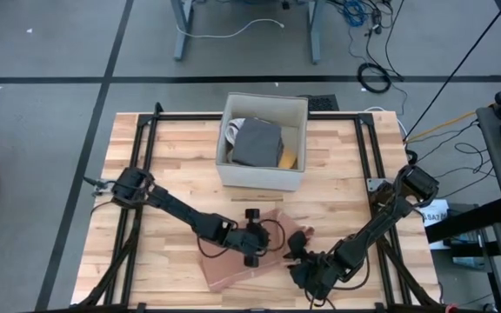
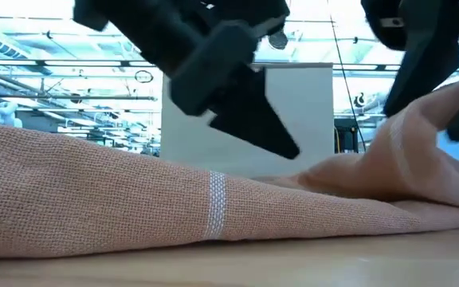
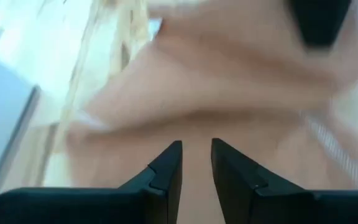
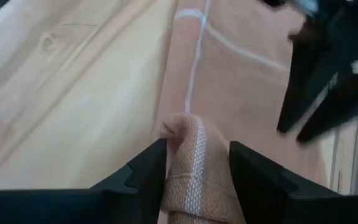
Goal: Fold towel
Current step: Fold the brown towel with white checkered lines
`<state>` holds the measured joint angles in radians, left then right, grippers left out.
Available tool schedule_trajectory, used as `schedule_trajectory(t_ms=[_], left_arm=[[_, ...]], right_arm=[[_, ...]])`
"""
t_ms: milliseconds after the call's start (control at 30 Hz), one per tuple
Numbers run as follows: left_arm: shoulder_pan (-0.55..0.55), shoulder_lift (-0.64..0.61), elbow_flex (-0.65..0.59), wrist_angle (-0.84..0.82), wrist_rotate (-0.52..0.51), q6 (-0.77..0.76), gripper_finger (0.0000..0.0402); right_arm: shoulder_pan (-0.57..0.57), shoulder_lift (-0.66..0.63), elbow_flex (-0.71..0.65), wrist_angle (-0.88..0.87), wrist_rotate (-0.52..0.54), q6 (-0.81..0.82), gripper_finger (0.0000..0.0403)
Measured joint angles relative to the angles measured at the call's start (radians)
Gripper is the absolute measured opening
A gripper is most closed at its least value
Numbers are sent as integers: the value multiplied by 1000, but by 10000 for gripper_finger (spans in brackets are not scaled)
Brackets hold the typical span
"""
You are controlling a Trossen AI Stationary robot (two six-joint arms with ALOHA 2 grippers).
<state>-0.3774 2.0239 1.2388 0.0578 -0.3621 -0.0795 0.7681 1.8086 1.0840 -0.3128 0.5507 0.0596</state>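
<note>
Straddling a towel fold — right claw, fingers apart.

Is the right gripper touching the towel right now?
Touching. In the right wrist view, a bunched fold of the towel sits between the right gripper's fingers, against them.

no readable text anywhere. no labels, brands or numbers legible on towel, box behind it, or arms. signage in room beyond table too blurry to read.
</note>
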Motion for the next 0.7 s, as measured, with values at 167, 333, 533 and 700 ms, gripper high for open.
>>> schedule_trajectory(t_ms=[167, 333, 533, 700], left_arm=[[-25, -44, 1, -165, -28, -94, 92], [-37, -42, 1, -288, -24, -210, 92], [-45, -37, 1, -379, -21, -325, 92], [-54, -37, 1, -388, -15, -354, 92]], right_arm=[[21, -45, 0, -79, 4, 82, 168], [26, -50, 1, -96, 7, 114, 209], [23, -50, -3, -155, 56, 168, 233], [18, -50, -4, -180, 60, 201, 199]])
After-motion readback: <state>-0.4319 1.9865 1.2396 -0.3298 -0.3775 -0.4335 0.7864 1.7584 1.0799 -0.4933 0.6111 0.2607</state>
